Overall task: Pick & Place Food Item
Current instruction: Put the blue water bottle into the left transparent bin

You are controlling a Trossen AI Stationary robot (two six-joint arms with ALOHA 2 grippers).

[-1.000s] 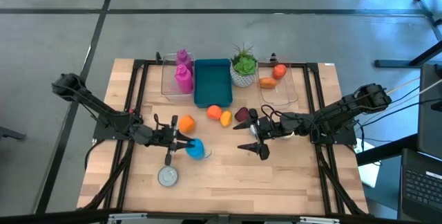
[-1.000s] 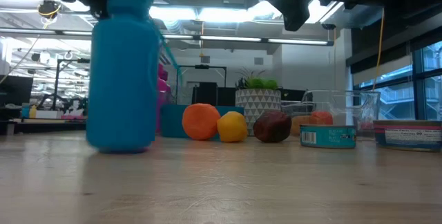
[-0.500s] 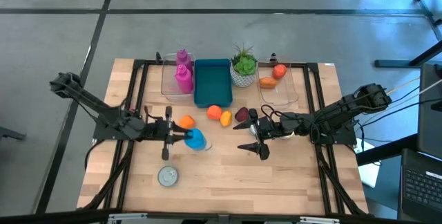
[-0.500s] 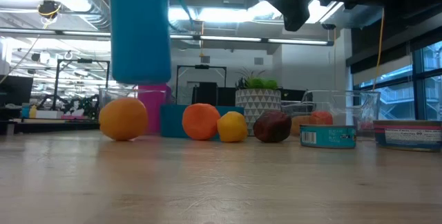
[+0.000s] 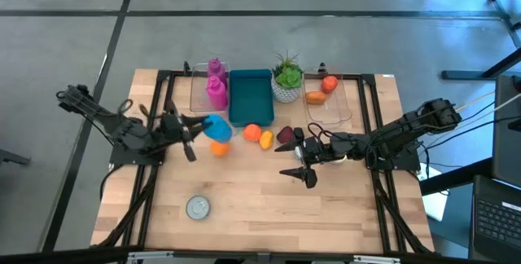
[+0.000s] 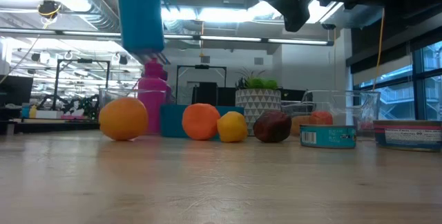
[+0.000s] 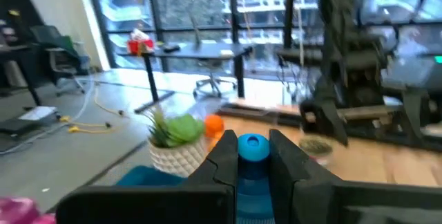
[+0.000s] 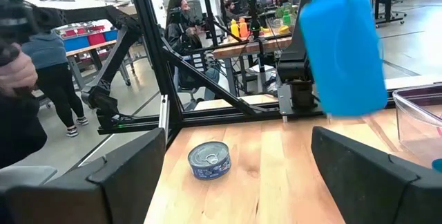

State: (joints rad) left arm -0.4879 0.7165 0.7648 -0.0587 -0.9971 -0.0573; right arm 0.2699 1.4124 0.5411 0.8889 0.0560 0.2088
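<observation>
High view: left end effector (image 5: 198, 125) clamps blue bottle (image 5: 216, 126) aloft; right end effector (image 5: 298, 166) wide, empty.

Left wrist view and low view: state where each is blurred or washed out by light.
Left wrist view: the whole picture is smeared, sharpest on the blue bottle between the left gripper's fingers; the windows behind glare. Low view: ceiling lights glare around the lifted bottle; the orange on the table stays crisp.
</observation>
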